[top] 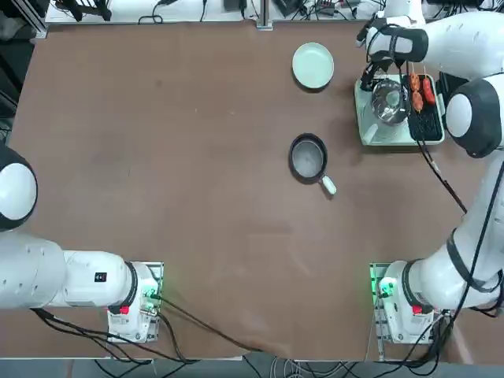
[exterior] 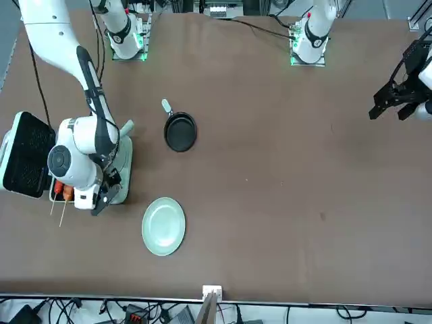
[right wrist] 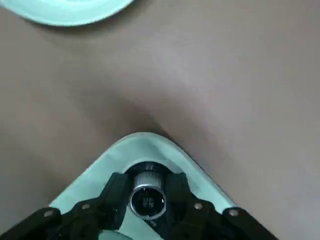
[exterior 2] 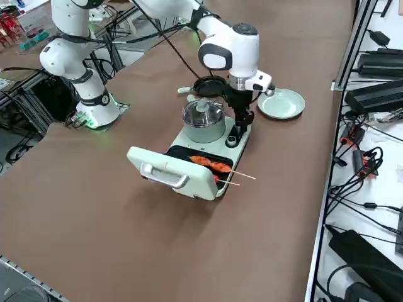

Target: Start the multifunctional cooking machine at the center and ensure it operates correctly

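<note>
The multifunctional cooking machine (top: 378,135) is a pale mint-green box at the table's far right, seen from the side as a cooking machine (exterior 2: 200,137). It carries a glass-lidded pot (exterior 2: 203,116). Skewered sausages (exterior 2: 211,165) lie on its black grill plate, and its hinged lid (exterior 2: 169,171) hangs open. My right gripper (right wrist: 146,189) points down at one corner of the machine. Its fingers (right wrist: 118,192) are shut on the small round knob (right wrist: 146,202). From overhead the gripper (top: 368,76) sits at the machine's far left corner.
A round pale green plate (top: 313,64) lies just left of the machine, near the gripper. A small black frying pan (top: 308,157) with a pale handle sits nearer the table's middle. Cables and equipment line the far table edge (top: 260,24).
</note>
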Available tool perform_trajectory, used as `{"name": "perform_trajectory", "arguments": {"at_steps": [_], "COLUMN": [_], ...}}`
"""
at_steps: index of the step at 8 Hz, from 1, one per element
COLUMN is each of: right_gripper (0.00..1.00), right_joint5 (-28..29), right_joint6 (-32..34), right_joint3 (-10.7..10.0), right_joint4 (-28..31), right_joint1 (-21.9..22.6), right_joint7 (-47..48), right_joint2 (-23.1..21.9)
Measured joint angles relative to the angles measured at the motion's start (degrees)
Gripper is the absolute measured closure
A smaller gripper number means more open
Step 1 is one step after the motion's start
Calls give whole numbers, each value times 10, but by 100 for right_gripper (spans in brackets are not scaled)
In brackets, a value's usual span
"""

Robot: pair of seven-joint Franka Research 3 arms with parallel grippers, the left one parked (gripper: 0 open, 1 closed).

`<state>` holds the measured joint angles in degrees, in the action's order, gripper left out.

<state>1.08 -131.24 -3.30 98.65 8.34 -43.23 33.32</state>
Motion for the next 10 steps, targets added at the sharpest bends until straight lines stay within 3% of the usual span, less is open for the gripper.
{"name": "perform_trajectory", "arguments": {"at_steps": [3,8,10], "right_gripper": [57,56,44], "right_joint5": [2,37,52], "right_joint6": [-4,-1,6], "right_joint3": [1,-1,-2], "right_joint4": [-6,-9,-21], "right_joint1": [-6,-12,-15], "right_joint7": [-82,-89,-89], "right_joint2": [4,5,5]}}
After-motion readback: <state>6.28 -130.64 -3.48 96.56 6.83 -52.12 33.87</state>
